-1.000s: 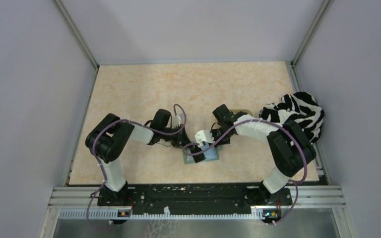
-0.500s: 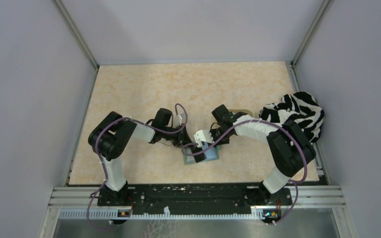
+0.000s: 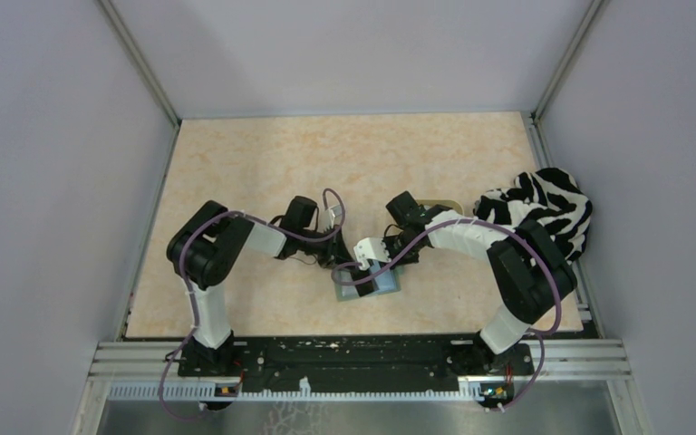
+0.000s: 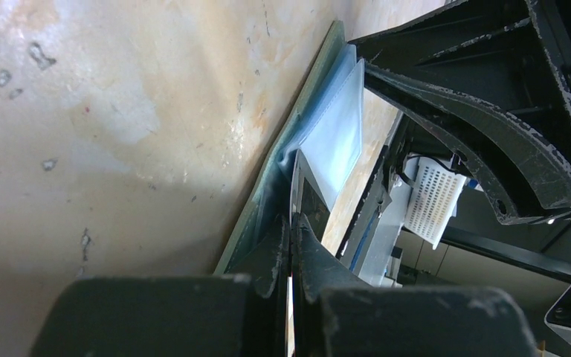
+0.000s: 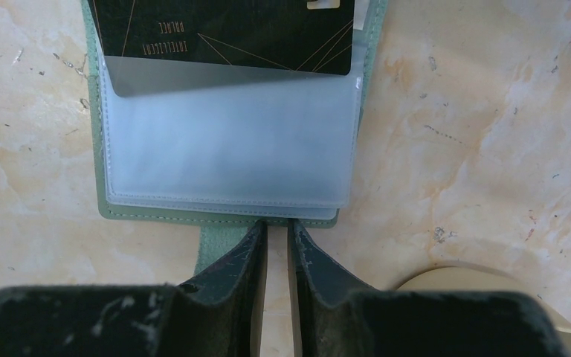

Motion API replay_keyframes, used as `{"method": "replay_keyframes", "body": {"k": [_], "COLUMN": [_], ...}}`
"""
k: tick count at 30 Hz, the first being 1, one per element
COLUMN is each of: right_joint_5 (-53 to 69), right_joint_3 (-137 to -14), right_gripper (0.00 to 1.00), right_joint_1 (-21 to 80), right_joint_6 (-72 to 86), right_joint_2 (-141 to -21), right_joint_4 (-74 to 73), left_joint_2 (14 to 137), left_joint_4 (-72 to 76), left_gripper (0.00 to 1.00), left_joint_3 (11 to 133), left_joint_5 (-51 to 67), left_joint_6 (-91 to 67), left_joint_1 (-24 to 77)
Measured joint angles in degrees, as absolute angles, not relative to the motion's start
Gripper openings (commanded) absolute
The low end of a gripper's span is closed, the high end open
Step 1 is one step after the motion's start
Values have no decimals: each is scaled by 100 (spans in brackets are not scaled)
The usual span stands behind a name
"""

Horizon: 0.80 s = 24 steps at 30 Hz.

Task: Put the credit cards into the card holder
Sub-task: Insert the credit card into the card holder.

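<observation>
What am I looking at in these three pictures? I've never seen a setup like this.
Two robot arms are bolted at the near edge of a beige marbled table. The wide picture comes from a fixed camera above and behind them. The other two come from a camera on each wrist, looking along that arm's own fingers.

On the table lies an open pale grey-green folding card holder with clear plastic sleeves. A black credit card sits partly inside one sleeve. A black-and-white zebra-striped cloth lies at the right edge, with a tan rounded tray near it.

The left tool is shut, its tips at the holder's edge. The right tool has its jaws almost together, also at the holder's edge. Whether either one pinches anything is unclear.
</observation>
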State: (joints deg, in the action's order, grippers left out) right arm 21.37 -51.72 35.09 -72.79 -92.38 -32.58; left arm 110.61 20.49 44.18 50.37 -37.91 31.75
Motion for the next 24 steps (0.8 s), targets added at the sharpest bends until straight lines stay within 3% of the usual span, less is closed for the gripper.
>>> {"method": "replay_keyframes", "body": {"k": [24], "right_joint_5": [2106], "right_joint_3": [-5172], "right_gripper": [17], "right_joint_1": [3522], "right_joint_6": [-7216], "right_joint_2": [-9238], "right_joint_4": [-3245], "left_joint_2": [11201], "left_joint_4": [2032], "left_gripper": [0], "left_joint_3": [4552], "left_joint_5": [5216], "left_joint_6": [-3793], "left_joint_1": [3173]}}
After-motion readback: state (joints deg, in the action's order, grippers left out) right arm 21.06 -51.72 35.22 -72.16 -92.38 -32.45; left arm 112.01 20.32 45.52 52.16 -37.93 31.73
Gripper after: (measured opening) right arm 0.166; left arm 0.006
